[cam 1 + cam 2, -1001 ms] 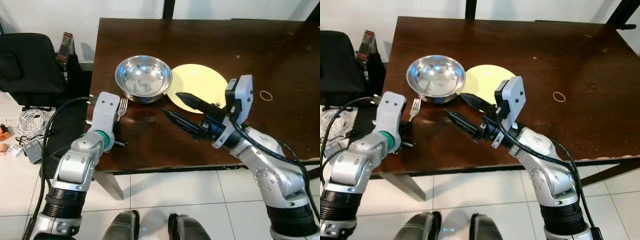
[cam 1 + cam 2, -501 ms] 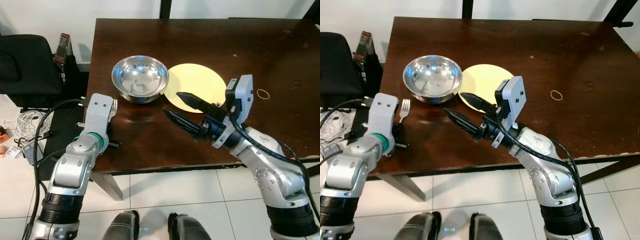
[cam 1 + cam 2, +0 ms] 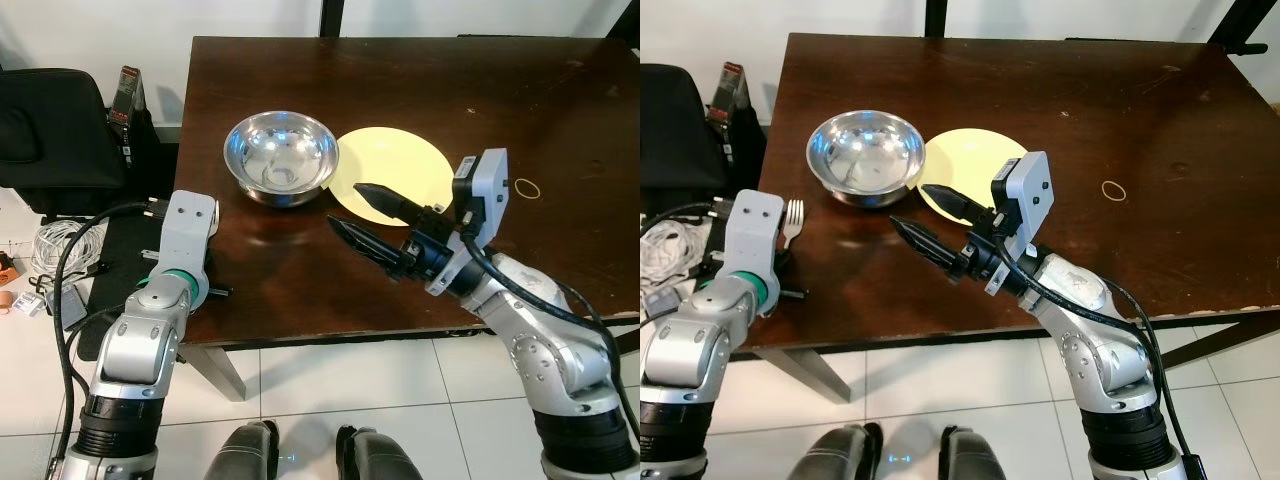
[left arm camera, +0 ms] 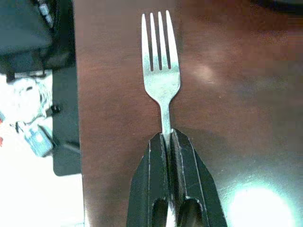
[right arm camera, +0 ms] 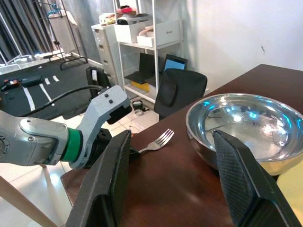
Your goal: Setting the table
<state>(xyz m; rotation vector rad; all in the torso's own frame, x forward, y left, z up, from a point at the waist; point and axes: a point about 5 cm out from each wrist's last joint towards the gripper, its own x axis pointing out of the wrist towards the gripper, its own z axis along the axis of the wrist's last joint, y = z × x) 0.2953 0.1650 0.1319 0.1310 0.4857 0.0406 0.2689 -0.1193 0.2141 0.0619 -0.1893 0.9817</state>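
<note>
Left gripper point(image 4: 169, 142) pinches the fork point(image 4: 160, 71) by its handle above the table's point(image 3: 300, 270) left edge, beside the bowl point(image 3: 281, 155); right gripper point(image 3: 360, 212) hovers, fingers apart. The narrow pinch could let the fork swivel or drop floorward.

No readable text, label, brand, number or sign anywhere. A faint dark mark on the front of the white box point(image 5: 162, 32) on the shelf, too small to make out. Some print on the red and black pack point(image 3: 125, 95) leaning beside the worktop point(image 3: 560, 120), too blurred to read.
</note>
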